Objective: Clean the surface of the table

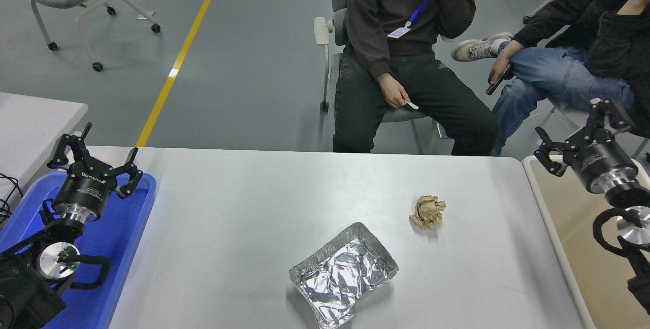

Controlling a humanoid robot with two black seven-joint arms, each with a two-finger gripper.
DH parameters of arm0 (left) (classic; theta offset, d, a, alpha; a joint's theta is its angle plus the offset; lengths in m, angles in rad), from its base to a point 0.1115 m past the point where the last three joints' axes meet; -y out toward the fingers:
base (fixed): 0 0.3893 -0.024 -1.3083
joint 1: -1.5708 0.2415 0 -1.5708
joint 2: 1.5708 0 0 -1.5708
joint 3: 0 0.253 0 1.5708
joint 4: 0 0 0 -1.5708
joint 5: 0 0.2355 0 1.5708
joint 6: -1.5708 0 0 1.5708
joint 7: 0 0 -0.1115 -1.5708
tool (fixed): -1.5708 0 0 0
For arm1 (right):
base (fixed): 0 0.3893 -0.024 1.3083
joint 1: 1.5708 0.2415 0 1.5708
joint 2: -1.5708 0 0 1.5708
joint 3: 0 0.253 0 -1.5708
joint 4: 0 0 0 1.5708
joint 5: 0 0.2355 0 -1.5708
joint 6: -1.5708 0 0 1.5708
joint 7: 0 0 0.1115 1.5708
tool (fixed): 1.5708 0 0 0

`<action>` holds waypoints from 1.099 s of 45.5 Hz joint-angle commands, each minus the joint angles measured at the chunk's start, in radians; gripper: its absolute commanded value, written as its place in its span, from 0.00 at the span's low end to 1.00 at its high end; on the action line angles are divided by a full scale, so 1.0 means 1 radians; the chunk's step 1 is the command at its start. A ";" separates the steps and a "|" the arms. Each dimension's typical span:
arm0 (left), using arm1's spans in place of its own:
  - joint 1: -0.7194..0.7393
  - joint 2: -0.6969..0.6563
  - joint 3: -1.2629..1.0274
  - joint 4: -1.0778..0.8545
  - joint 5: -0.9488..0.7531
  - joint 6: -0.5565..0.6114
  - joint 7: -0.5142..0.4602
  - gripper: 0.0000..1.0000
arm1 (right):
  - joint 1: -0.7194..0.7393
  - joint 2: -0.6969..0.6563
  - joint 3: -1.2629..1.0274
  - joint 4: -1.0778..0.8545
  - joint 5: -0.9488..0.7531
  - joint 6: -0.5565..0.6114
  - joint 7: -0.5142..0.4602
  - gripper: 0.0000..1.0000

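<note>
The table surface is a wide grey-white top. On it lie a crumpled brown paper ball right of centre and a crushed foil tray near the front edge. My right gripper hangs open above the beige bin's far-left corner, well right of the paper ball, with nothing between its fingers. My left gripper stays parked, open, over the blue tray at the lower left.
A blue plastic tray sits at the table's left end and a beige plastic bin stands off its right end. Two people sit on chairs beyond the far edge, one at centre, one at right.
</note>
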 commanded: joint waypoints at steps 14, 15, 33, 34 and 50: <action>0.000 0.000 -0.002 0.000 0.000 0.000 0.000 1.00 | -0.010 0.085 0.004 -0.016 0.006 -0.001 0.001 1.00; 0.000 0.000 0.000 0.000 0.000 0.000 0.000 1.00 | -0.010 0.083 0.007 -0.018 0.006 -0.006 0.001 1.00; 0.000 0.000 0.000 0.000 0.000 0.000 0.000 1.00 | -0.008 0.077 0.016 -0.015 -0.005 -0.101 0.010 1.00; 0.000 0.000 0.000 0.000 0.000 0.000 0.000 1.00 | -0.007 0.077 0.016 -0.015 -0.005 -0.110 0.012 1.00; 0.000 0.000 0.000 0.000 0.000 0.000 0.000 1.00 | -0.013 0.071 0.016 -0.006 0.006 -0.115 0.010 1.00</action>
